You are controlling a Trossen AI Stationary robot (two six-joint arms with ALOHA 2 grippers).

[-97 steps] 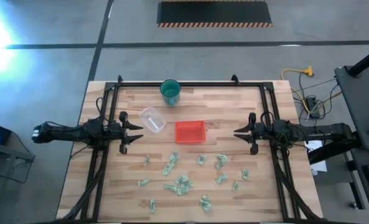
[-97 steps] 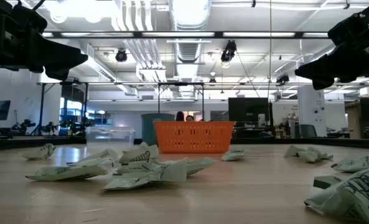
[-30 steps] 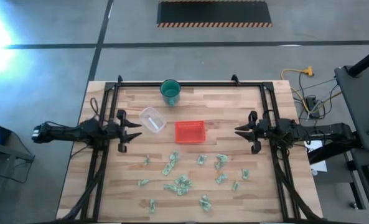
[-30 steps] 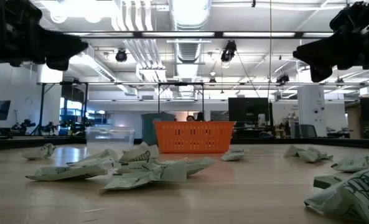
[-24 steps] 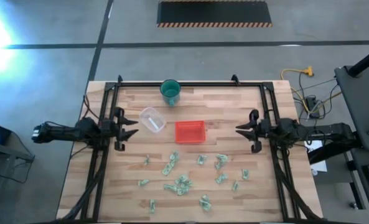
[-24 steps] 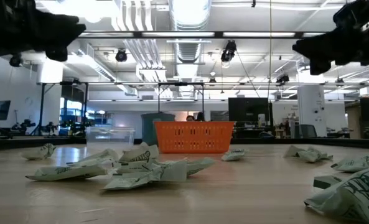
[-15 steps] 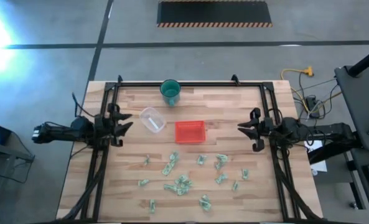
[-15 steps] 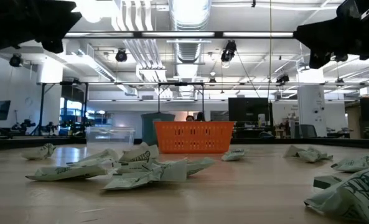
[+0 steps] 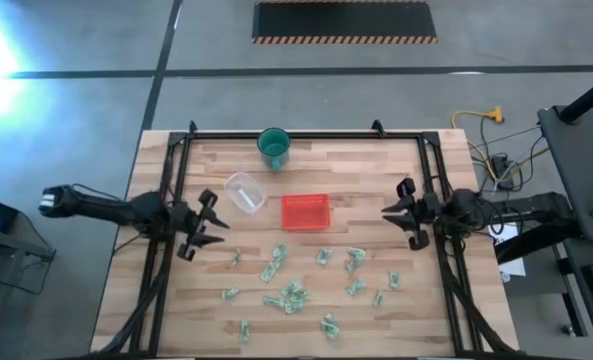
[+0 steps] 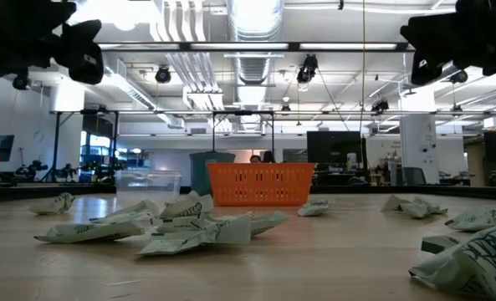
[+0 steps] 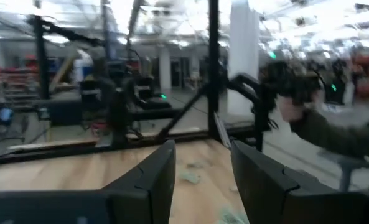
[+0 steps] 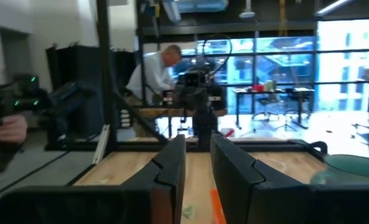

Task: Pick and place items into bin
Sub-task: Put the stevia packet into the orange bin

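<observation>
Left gripper (image 9: 204, 223) open, empty – angled toward the small pale-green crumpled wrappers (image 9: 296, 296); right gripper (image 9: 401, 212) narrowly parted, empty (waiting) beside the shallow red plastic tray (image 9: 305, 212).

On the wooden counter (image 10: 314, 259) lie many crumpled pale-green items (image 10: 189, 227), most in a heap at near left, some at near right. Farther back in the middle stands the red bin (image 10: 260, 185). A clear container (image 10: 147, 182) stands to the left of it. Dark arm parts hang at top left (image 10: 38, 42) and top right (image 10: 465, 38).
</observation>
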